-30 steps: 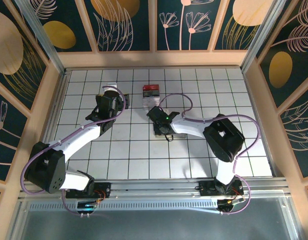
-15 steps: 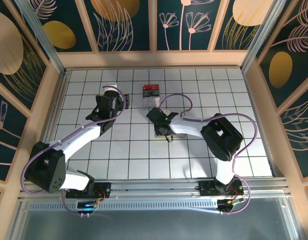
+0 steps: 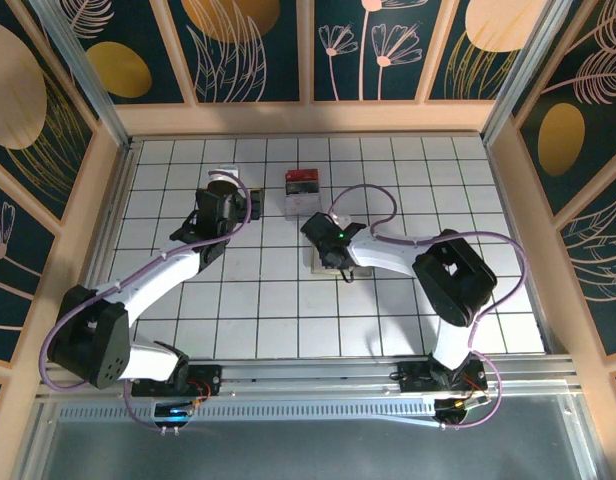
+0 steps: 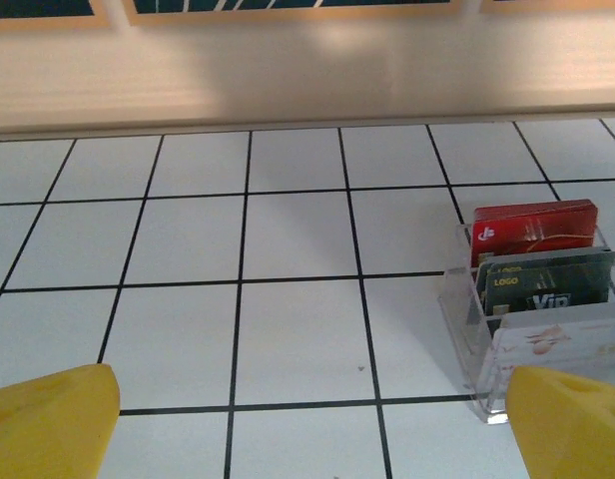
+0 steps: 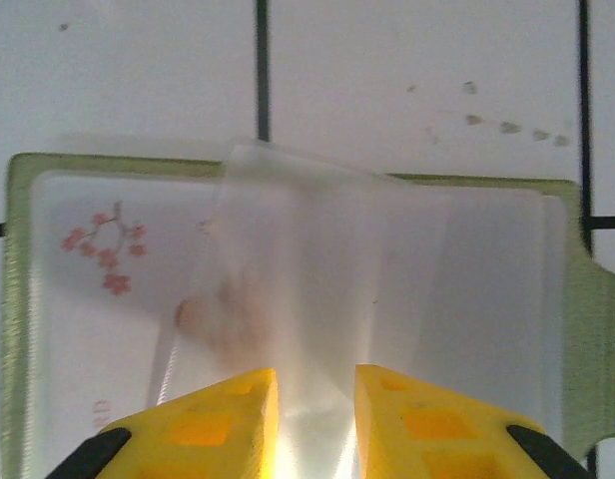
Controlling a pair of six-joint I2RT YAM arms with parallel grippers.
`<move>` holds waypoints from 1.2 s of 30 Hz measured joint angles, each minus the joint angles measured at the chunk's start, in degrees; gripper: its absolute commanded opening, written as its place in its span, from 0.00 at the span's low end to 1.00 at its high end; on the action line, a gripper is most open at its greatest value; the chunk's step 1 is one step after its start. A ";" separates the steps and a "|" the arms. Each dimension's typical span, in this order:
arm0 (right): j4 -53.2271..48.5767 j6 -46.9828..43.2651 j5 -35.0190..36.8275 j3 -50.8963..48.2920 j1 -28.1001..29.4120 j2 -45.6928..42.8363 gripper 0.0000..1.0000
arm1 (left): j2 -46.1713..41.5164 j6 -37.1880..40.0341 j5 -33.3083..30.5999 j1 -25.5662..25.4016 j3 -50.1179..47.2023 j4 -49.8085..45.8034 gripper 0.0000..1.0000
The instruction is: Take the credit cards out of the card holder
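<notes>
Olive-green edging frames the card holder (image 5: 579,319), which lies open and flat on the white tiled tabletop (image 3: 248,300), near the middle of the surface and just nearer the arm bases than a clear plastic card box (image 3: 301,190). The right wrist view shows its pale interior: a clear sleeve (image 5: 317,259) is raised off the leaf beneath it and blurred, and it runs down between the yellow fingers (image 5: 228,399) of the right gripper (image 5: 315,384). These are drawn close together, with a small gap still between them. To the left, a pale insert printed with a pink blossom sprig (image 5: 103,249) lies under the plastic. A brownish smear shows beneath the raised sleeve, too blurred to identify, so whether any credit cards sit in the holder cannot be told. The left wrist view shows the box standing on the tiles with several cards upright in its slots, one behind another: a white card (image 4: 567,344) nearest, dark green cards, the front one lettered LOGO and VIP, and a red card (image 4: 532,228) farthest. The left gripper (image 4: 312,394) hangs over bare tiles just left of the box, its fingers spread fully apart and holding nothing.
</notes>
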 measured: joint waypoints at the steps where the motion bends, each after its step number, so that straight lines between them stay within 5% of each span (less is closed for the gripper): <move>1: 0.00 0.00 0.00 -0.31 -0.28 -0.28 0.29 | -0.02 0.15 0.20 -0.26 -0.07 0.22 0.99; 12: 2.03 0.04 -1.57 -4.28 -3.41 -3.23 0.29 | 5.03 2.73 -1.14 -11.72 -1.40 2.45 0.99; 36: 7.17 1.07 -7.54 -8.74 -7.02 -8.79 0.29 | 27.58 2.21 -1.07 -22.16 7.45 2.51 0.99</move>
